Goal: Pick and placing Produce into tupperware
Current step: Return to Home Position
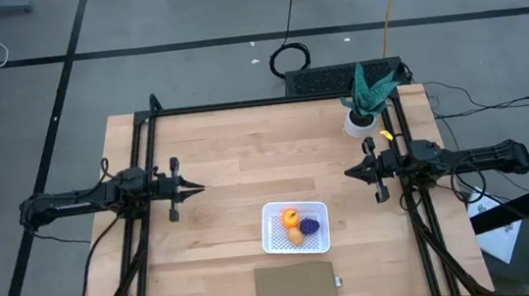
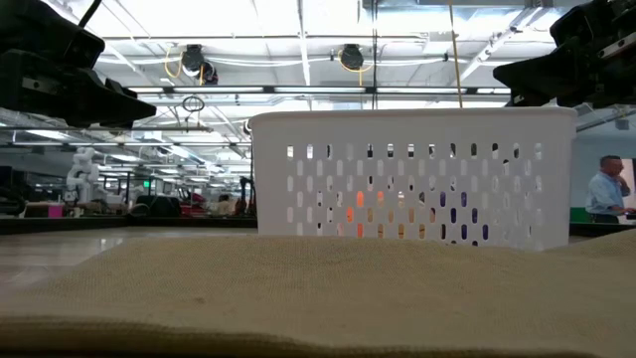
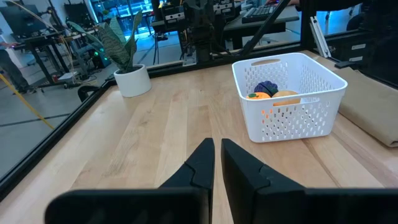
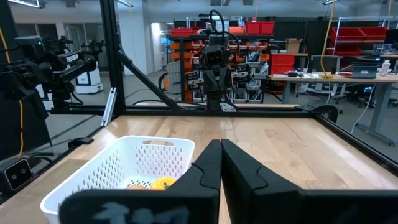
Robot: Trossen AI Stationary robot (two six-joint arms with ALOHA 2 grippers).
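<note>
You see a light wooden table [image 1: 215, 143] framed by black rails, standing on a grey floor [image 1: 182, 19] crossed by dark lines. The white container [image 1: 269, 228] sits near the centre of the table. Inside it, the orange piece [image 1: 291, 217], the tan piece [image 1: 296, 234] and the purple piece [image 1: 309, 225] lie close together. A flat brown mat [image 1: 297, 285] lies just beside the container, toward the table's edge. A potted plant [image 1: 366, 98] stands at the far right corner. The left gripper [image 1: 198, 187] and the right gripper [image 1: 349, 172] point at each other, well apart; each has its fingers drawn nearly together, holding nothing. Beyond the table, note ceiling lights [image 2: 298, 40], red bins [image 4: 261, 28] and a person [image 2: 603, 194].
</note>
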